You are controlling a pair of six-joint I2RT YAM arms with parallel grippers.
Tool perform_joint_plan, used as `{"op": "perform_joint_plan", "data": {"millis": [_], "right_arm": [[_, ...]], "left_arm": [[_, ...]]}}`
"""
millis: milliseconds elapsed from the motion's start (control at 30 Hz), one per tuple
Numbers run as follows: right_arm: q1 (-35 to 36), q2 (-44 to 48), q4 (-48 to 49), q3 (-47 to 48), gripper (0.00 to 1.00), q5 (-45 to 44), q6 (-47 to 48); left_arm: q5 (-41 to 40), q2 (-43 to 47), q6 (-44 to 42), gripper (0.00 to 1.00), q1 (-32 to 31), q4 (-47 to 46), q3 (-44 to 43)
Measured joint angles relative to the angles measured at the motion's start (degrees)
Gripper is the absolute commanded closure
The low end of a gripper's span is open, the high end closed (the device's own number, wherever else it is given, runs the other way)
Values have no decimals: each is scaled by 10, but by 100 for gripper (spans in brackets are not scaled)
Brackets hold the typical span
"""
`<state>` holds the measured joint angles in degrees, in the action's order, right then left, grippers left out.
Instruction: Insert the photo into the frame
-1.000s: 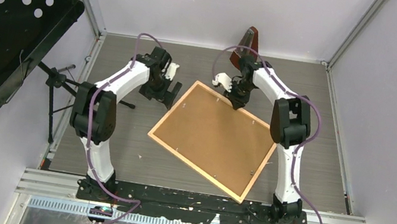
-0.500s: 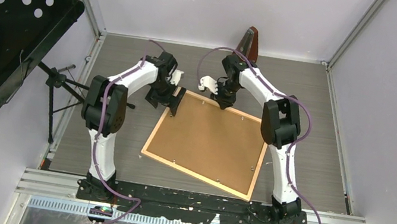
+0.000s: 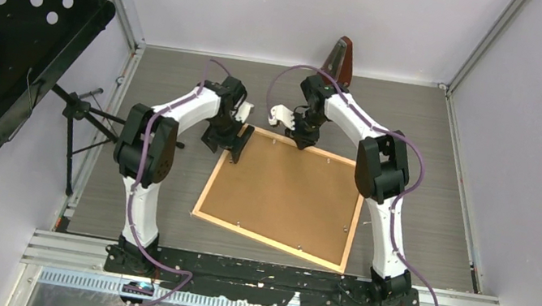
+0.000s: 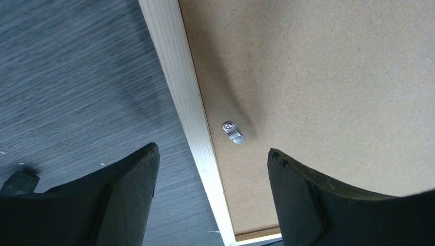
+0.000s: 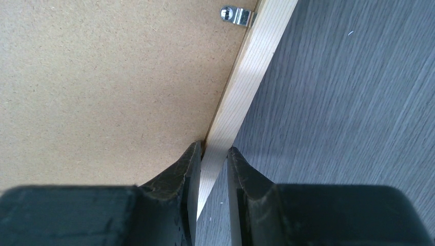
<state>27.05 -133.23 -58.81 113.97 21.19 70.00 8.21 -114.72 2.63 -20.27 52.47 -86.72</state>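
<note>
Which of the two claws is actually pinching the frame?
The right gripper: it is clamped on the frame, on its far rail. The left gripper hangs open over the left rail, gripping nothing.

The left arm (image 3: 185, 106) and right arm (image 3: 352, 115) are each built of white shell links joined by bulky black joint housings and trailed by a looping purple cable (image 3: 295, 69), while the left claw (image 4: 211, 149) and right claw (image 5: 214, 147) carry matte black wedge-shaped fingers (image 4: 123, 189).

Pale wood frame (image 3: 267, 241), brown backing board (image 3: 286, 192)
</note>
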Motion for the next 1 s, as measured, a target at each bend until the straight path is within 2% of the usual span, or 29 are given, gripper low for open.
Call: {"op": "perform_joint_plan", "data": {"millis": [1000], "right_arm": [[0, 7, 14, -15, 94, 2, 0]], "left_arm": [[-31, -27, 14, 52, -19, -6, -2]]}}
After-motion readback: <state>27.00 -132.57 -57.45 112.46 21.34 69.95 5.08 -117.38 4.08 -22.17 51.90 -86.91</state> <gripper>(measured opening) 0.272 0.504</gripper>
